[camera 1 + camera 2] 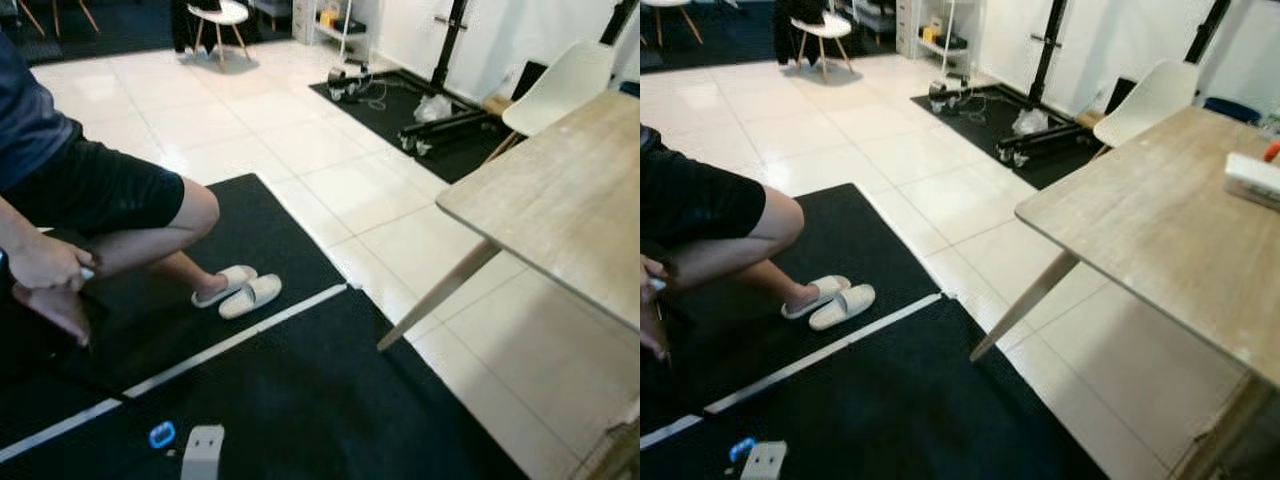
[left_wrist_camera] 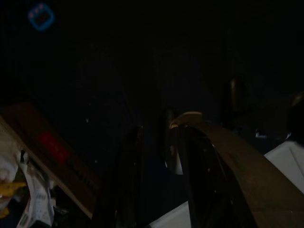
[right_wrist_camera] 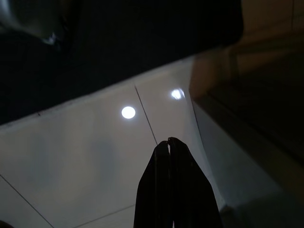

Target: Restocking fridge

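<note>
No fridge or goods for it can be seen in the head views. My right gripper (image 3: pixel 168 141) hangs shut over white floor tiles (image 3: pixel 95 156), holding nothing. In the very dark left wrist view, my left gripper (image 2: pixel 154 130) hangs over the black mat with its two fingers slightly apart and nothing clearly between them. Beside it lies a brown cardboard piece with a red label (image 2: pixel 52 147). A small blue object (image 1: pixel 161 434) lies on the black mat just before me.
A person (image 1: pixel 90 195) crouches at my left on the black mat (image 1: pixel 300 390), white slippers (image 1: pixel 240 290) at one foot. A light wooden table (image 1: pixel 560 200) stands at my right, bearing a white box (image 1: pixel 1252 178). A white chair (image 1: pixel 560 85) and a black stand base (image 1: pixel 440 120) are behind it.
</note>
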Tool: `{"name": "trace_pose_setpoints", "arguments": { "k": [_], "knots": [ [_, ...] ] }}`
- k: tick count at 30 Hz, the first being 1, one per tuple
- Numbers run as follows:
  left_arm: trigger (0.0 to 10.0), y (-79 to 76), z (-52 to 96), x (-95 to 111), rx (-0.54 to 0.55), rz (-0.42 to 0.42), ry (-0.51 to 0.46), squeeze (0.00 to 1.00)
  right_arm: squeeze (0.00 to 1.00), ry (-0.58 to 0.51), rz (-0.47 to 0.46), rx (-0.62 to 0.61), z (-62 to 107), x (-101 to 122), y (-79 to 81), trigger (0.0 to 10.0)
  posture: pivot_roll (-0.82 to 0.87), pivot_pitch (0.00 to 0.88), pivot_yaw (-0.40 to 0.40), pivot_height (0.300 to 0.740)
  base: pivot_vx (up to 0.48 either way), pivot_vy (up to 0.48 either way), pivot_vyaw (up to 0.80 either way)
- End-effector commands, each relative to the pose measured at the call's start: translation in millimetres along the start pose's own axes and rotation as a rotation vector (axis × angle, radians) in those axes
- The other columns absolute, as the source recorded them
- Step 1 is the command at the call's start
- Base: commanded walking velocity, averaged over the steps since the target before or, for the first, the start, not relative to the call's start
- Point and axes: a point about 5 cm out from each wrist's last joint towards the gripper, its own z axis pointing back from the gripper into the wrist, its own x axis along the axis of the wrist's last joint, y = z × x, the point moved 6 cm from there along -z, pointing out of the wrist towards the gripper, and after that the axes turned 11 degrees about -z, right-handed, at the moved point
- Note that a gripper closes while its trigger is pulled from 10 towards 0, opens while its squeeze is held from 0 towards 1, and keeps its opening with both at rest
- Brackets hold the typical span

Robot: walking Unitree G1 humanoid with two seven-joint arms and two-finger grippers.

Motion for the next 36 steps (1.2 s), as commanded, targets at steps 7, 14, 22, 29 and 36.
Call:
{"name": "trace_pose_setpoints", "arguments": {
  "k": [7, 14, 22, 29, 36],
  "knots": [
    [10.0, 11.5, 4.9, -16, 0.014, 0.001, 0.034, 0.0, 0.0, -0.001, -0.003, -0.003, 0.2, 0, -0.8, 10.0, 0.03, 0.0, -0.06, 0.74, 0.262, 0.0, 0.0],
    [10.0, 22.4, 8.4, -22, 0.027, 0.001, 0.043, 0.0, 0.0, 0.001, -0.001, 0.0, -0.1, -1, 0.6, 10.0, 0.04, 0.0, -0.058, 0.74, 0.257, 0.0, 0.0],
    [10.0, 26.0, 9.1, -23, 0.039, 0.004, 0.046, 0.0, 0.0, -0.003, 0.002, 0.004, -0.3, 1, 1.5, 10.0, 0.04, 0.0, -0.059, 0.74, 0.0, 0.0, 0.0],
    [10.0, 18.0, 6.2, -18, 0.03, 0.007, 0.042, 0.0, 0.0, -0.004, 0.002, 0.005, -0.1, 2, 0.8, 10.0, 0.04, 0.0, -0.062, 0.74, 0.0, 0.0, 0.0],
    [10.0, 3.0, 2.6, -14, 0.016, 0.01, 0.04, 0.0, 0.0, 0.001, 0.006, 0.003, 0.2, 0, -0.3, 10.0, 0.04, 0.0, -0.067, 0.74, 0.0, 0.0, 0.0]
  ]
}}
